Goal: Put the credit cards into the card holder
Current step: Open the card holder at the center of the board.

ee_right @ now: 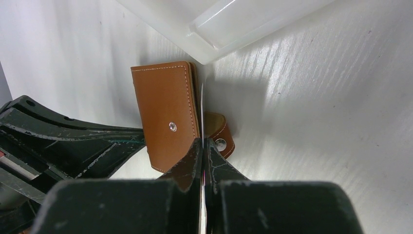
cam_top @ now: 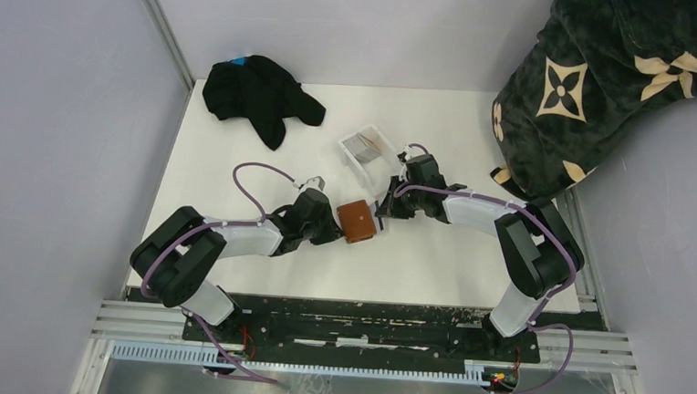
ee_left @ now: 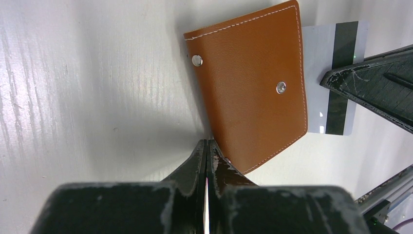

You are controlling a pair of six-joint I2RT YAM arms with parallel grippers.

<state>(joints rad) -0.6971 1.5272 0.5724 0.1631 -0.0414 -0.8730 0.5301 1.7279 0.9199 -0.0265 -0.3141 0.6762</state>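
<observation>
The brown leather card holder (cam_top: 357,221) lies folded mid-table between both arms. In the left wrist view it (ee_left: 248,87) shows two snaps, and a pale credit card (ee_left: 336,78) with a black stripe sticks out of its far edge. My right gripper (ee_right: 202,141) is shut on that card, which I see edge-on as a thin white line (ee_right: 202,105) running between the holder's leaves (ee_right: 168,117). The snap tab (ee_right: 220,140) hangs beside it. My left gripper (ee_left: 208,142) is shut with its tips against the holder's near edge. More greyish cards (cam_top: 363,145) lie in the tray.
A clear plastic tray (cam_top: 351,159) stands just behind the holder, with its corner (ee_right: 234,24) close above the right gripper. A black cloth (cam_top: 258,95) lies at the back left. A dark patterned fabric (cam_top: 598,84) hangs over the back right corner.
</observation>
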